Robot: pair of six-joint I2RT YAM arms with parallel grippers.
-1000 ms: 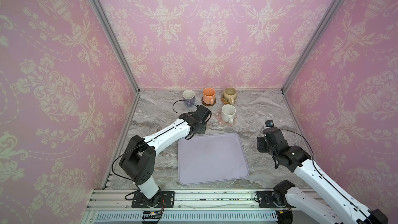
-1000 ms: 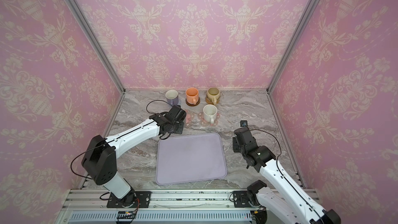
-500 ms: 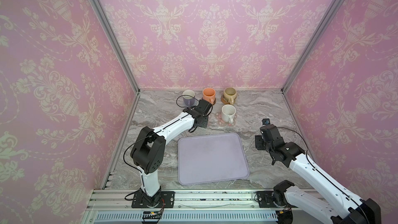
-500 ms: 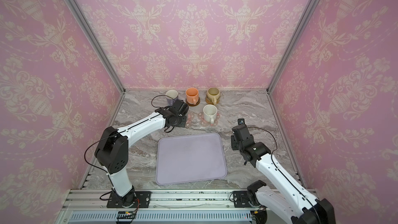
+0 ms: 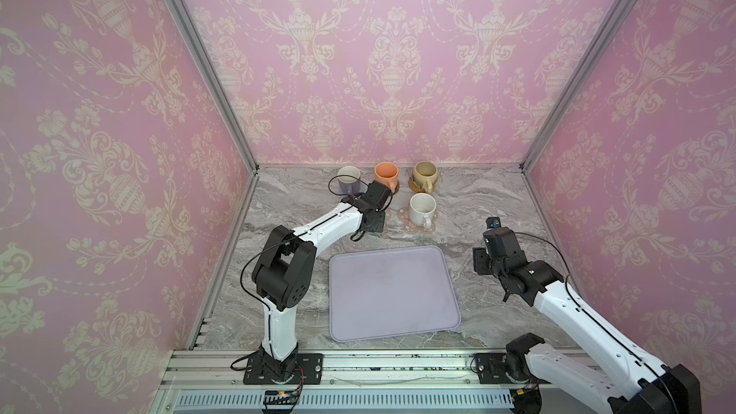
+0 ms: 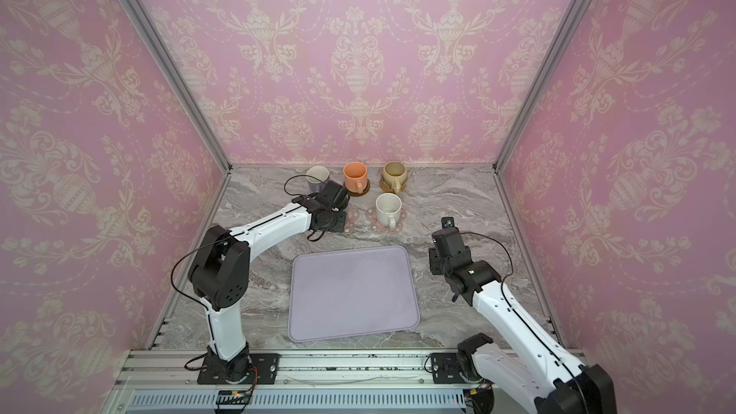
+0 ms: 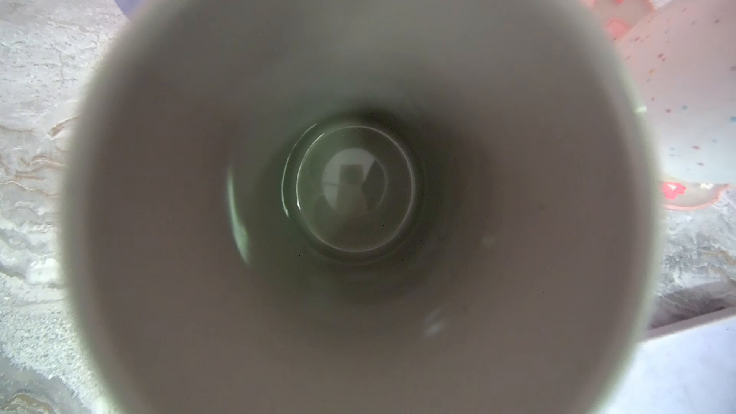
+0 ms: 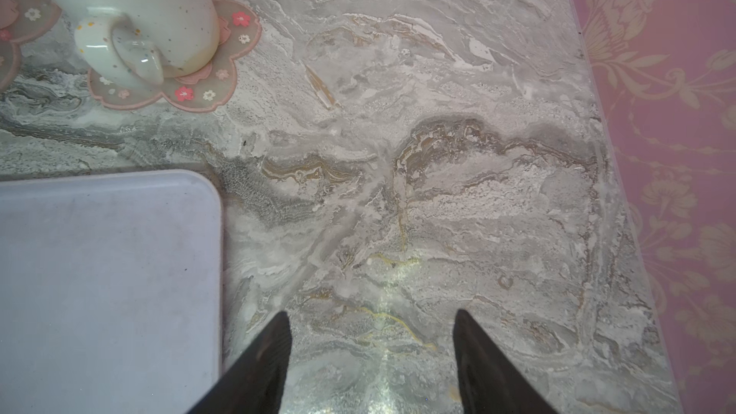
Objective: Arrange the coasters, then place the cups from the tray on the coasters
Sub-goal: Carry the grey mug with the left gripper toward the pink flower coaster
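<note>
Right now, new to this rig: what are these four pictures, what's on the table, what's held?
This is a left arm and a right arm, each ending in a two-finger gripper, on a marble table. The two top views come from two cameras high up; each wrist view comes from a camera on an arm. The tray lies empty in the middle. Behind it stand the lavender cup, orange cup, beige cup and white speckled cup, the last on a pink flower coaster; a second flower coaster lies free. The left gripper is shut; its camera looks straight into a grey cup that it seems to hold, grip hidden. The right gripper is open, empty.
</note>
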